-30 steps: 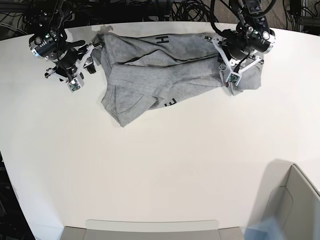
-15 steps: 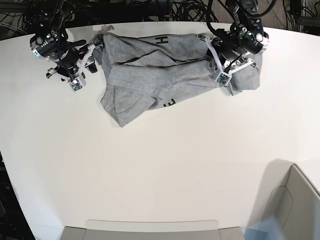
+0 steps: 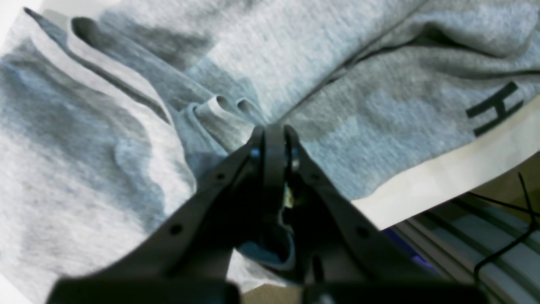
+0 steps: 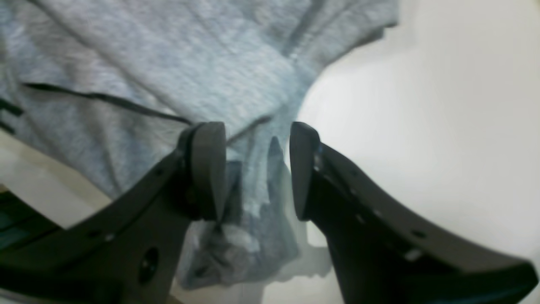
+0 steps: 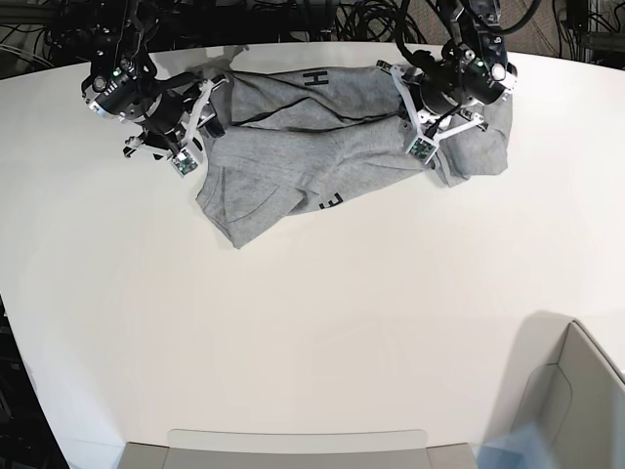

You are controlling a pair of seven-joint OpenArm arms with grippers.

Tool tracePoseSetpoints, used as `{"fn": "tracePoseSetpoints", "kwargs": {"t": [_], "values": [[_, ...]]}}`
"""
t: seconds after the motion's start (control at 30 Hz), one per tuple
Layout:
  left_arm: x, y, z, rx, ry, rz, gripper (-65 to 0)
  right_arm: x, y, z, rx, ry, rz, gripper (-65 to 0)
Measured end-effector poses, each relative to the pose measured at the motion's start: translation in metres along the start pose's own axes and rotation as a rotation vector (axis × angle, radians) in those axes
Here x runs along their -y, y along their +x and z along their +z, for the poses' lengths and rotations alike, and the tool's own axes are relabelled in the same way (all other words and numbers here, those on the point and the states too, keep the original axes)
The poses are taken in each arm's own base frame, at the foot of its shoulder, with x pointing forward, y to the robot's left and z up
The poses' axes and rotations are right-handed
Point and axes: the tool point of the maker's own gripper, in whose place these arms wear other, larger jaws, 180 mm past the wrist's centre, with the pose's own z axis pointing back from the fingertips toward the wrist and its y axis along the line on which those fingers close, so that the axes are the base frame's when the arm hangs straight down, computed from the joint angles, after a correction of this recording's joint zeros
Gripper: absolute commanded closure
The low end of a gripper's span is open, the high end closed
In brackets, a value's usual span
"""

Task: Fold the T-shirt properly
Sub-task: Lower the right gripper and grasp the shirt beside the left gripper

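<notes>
The heather-grey T-shirt lies crumpled at the back of the white table, with black letters showing along two of its folds. My left gripper is at the shirt's right part. In the left wrist view its fingertips are shut together, and pleats of the T-shirt gather at them. My right gripper is at the shirt's left end. In the right wrist view it stands open, with a bunched edge of the T-shirt between its two fingers.
A grey box stands at the front right corner. A flat grey tray lies along the front edge. Black cables hang behind the table's back edge, close to both arms.
Both arms have closed in on the shirt. The left gripper slid left along the right part and closed further. The right arm moved right onto the shirt's left end.
</notes>
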Motion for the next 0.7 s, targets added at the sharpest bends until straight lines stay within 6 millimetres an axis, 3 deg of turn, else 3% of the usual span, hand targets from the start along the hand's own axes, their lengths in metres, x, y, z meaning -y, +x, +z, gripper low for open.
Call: {"fn": "tracePoseSetpoints", "kwargs": {"t": [0.23, 0.4, 0.5, 0.7], "values": [[0.013, 0.006, -0.003, 0.003, -0.029, -0.04, 0.0, -0.014, 0.038, -0.005, 0.075, 0.039, 0.087, -24.1], [0.041, 0.022, -0.007, 0.021, -0.086, -0.136, 0.0, -0.064, 0.063, -0.016, 0.113, 0.168, 0.211, -15.2], [0.05, 0.029, -0.008, 0.038, -0.109, -0.205, 0.0, -0.092, 0.069, -0.019, 0.125, 0.239, 0.269, -10.9], [0.052, 0.019, -0.008, 0.004, -0.114, -0.242, 0.0, -0.1, 0.062, -0.032, 0.083, 0.279, 0.282, -5.4]]}}
